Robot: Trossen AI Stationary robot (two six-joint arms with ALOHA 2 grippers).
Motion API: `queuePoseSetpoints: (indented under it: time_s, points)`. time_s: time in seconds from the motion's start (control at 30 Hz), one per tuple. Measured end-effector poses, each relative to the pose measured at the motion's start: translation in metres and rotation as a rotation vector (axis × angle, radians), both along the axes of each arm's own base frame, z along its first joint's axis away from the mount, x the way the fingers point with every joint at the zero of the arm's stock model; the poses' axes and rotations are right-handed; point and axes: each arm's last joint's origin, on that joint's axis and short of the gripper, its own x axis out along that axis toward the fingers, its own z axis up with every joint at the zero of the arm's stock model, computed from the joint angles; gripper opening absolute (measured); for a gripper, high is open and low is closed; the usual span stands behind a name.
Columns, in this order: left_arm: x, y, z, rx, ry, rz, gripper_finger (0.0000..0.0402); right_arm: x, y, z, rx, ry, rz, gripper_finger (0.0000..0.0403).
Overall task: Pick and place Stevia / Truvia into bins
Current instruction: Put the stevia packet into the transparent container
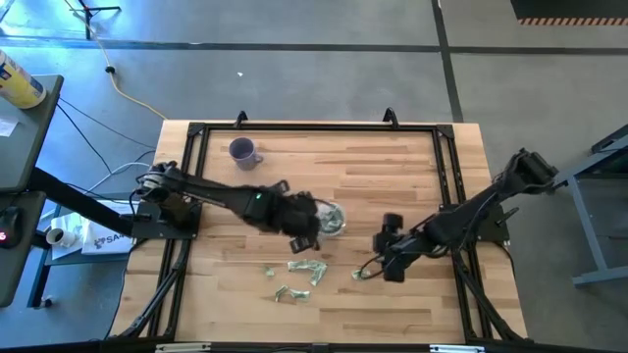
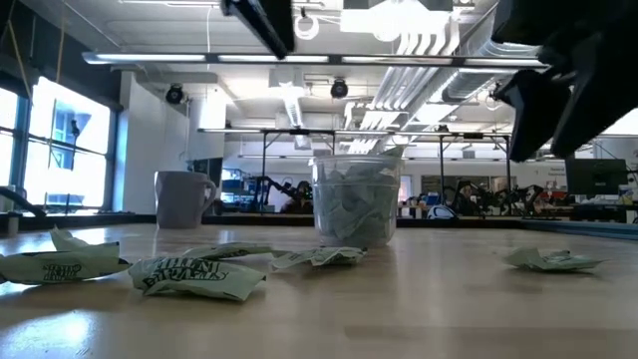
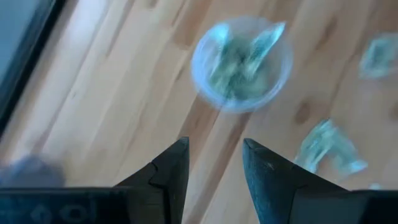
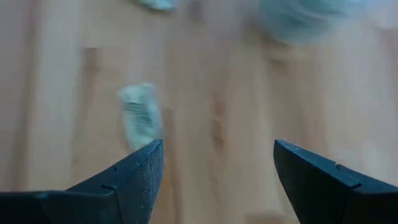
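Observation:
The clear cup [image 1: 332, 218] stands mid-table, stuffed with pale green sachets, and also shows in the low view [image 2: 354, 199] and the left wrist view [image 3: 241, 65]. Several loose sachets lie flat on the wood: a group [image 1: 307, 268] near the front and one [image 1: 365, 273] to the right. My left gripper [image 1: 312, 227] hovers beside the cup's near-left side, open and empty [image 3: 214, 146]. My right gripper [image 1: 379, 261] is above the lone right sachet [image 4: 140, 115], open wide [image 4: 217, 146] and holding nothing.
A purple mug [image 1: 242, 151] stands near the table's far-left part, just behind the left arm. A black frame rail [image 1: 314, 127] runs round the table edge. Bare wood lies between the cup and the right sachet.

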Motion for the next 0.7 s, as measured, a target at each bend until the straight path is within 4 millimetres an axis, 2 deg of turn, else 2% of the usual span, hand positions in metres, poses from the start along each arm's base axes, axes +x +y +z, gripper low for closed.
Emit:
queuePoseSetpoints:
  time_s: [0.17,0.4,0.7]
  points:
    - [-0.019,-0.017,-0.016,-0.002,0.021,0.089,0.0181,0.019,0.014,-0.025,0.014,0.002,0.165,0.0293]
    - [-0.041,-0.03,-0.041,-0.023,0.039,0.183,0.0181,0.026,0.021,-0.056,0.031,0.106,0.189,0.0293]
    - [-0.063,-0.022,-0.056,-0.077,0.034,0.251,0.0181,0.035,0.028,-0.069,0.035,0.073,0.218,0.0293]
